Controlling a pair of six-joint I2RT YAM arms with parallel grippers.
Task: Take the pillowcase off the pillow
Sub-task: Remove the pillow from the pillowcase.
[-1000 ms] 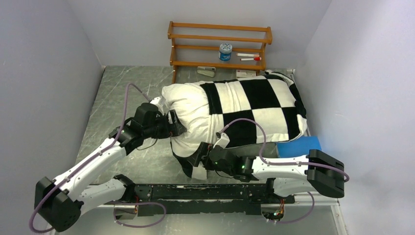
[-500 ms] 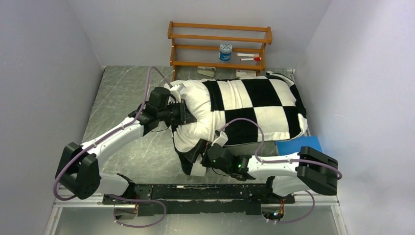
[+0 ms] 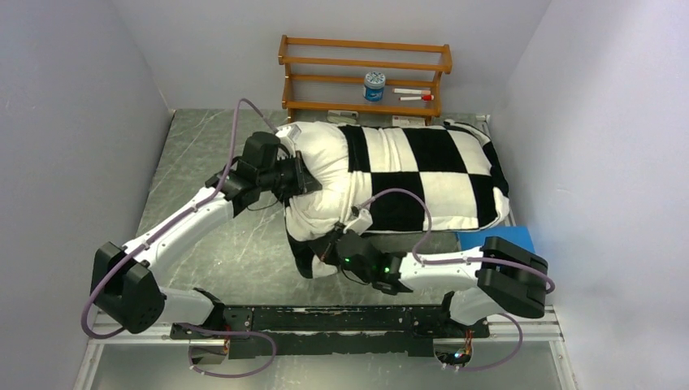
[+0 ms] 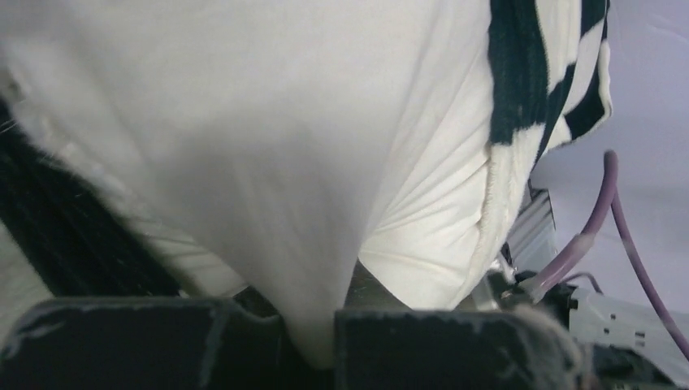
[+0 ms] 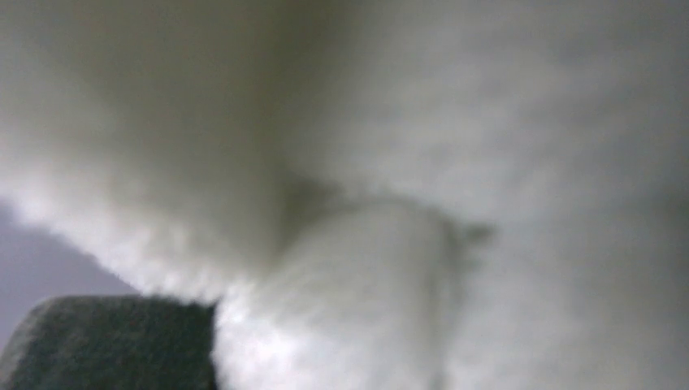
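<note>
Pillow [image 3: 318, 166] lies across the table [image 3: 203, 154], its left end bare and the rest inside the pillowcase [image 3: 431, 175]. We see the left gripper [image 3: 302, 175] clamped on a fold of the pillow's white cloth at that bare end. The right gripper [image 3: 325, 249] sits closed at the near-left corner. White fuzz fills its wrist view, so we cannot tell which fabric it caught. We note a blue pad [image 3: 497, 238] just beside the pillowcase's near-right corner.
</note>
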